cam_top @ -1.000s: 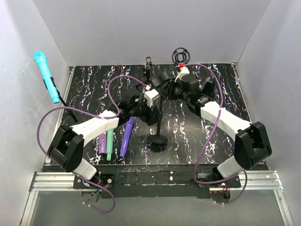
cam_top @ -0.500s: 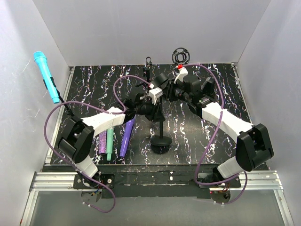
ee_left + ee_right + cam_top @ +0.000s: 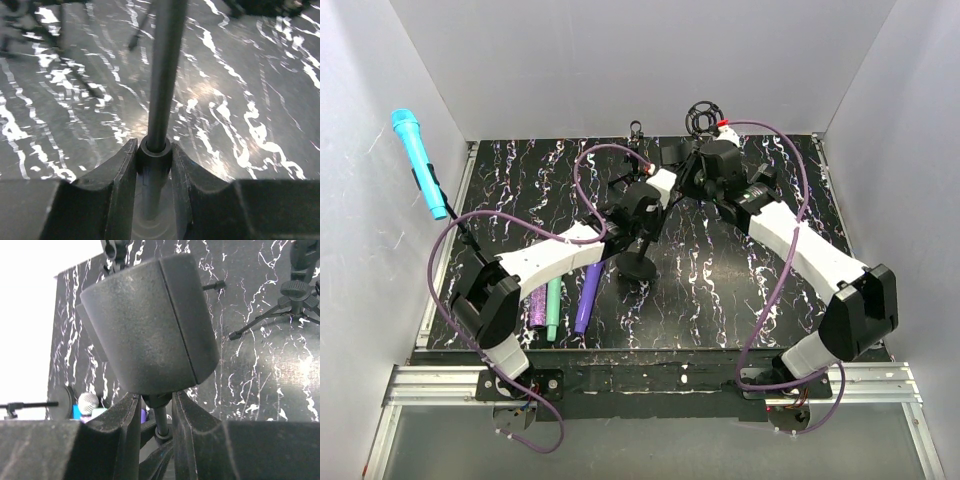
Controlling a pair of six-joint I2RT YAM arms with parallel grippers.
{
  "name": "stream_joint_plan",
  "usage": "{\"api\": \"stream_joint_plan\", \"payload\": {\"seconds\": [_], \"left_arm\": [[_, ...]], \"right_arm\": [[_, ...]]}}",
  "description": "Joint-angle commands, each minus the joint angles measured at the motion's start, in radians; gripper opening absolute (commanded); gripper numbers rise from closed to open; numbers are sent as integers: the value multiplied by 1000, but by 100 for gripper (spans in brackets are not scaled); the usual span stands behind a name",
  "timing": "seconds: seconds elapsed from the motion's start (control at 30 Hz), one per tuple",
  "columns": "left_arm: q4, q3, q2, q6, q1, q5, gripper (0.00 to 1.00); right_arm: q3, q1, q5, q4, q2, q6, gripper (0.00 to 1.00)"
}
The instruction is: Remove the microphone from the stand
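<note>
The black microphone fills the right wrist view as a thick cylinder. My right gripper is shut on the narrow neck just under it, one finger on each side. The stand's thin black pole runs up the middle of the left wrist view. My left gripper is shut on the collar of that pole, and the round base shows blurred below the jaws. From above, the stand's base sits mid-table, and both wrists meet over it.
A cyan microphone hangs on a stand by the left wall. Purple and green microphones lie at the front left. A round shock mount and a small clip stand are at the back. White walls enclose the table.
My left gripper has closed on the stand's pole. The stand's base has shifted away from the front edge, and both arms have reached further back with it.
</note>
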Motion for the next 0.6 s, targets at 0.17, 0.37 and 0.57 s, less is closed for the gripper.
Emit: {"api": "stream_joint_plan", "payload": {"seconds": [0.17,0.37,0.57], "left_arm": [[22,54,52,12,-6,-286,0],[59,-23,-26,107,74,239,55],[76,-98,-69,18,250,737,63]], "right_arm": [[71,44,183,-191,87,189,1],[-56,18,131,-28,41,59,1],[-209,-13,-112,274,-37,-156,1]]}}
